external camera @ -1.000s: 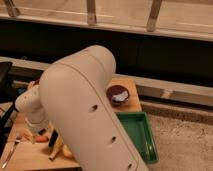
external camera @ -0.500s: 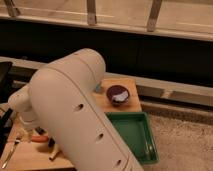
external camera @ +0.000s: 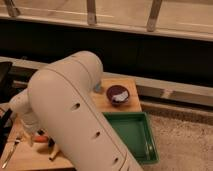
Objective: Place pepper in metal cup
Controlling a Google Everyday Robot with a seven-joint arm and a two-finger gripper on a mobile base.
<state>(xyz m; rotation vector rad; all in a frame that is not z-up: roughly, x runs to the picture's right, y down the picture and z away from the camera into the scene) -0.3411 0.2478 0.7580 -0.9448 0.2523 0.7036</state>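
Note:
My big white arm (external camera: 75, 115) fills the middle and left of the camera view. Its gripper (external camera: 44, 141) hangs low over the left part of the wooden table (external camera: 30, 159), mostly hidden behind the arm. A small red-orange piece, seemingly the pepper (external camera: 42, 138), shows right at the gripper, just above the table. I cannot tell whether it is held or lying there. The metal cup is hidden or out of view.
A dark red bowl (external camera: 118, 94) with something white in it sits at the table's back right. A grey-blue cup (external camera: 97, 88) peeks out beside the arm. A green tray (external camera: 131, 134) lies at the right. A fork (external camera: 12, 151) lies at the front left.
The arm has shifted slightly left, uncovering a little more of the table. The gripper end has moved slightly left and down.

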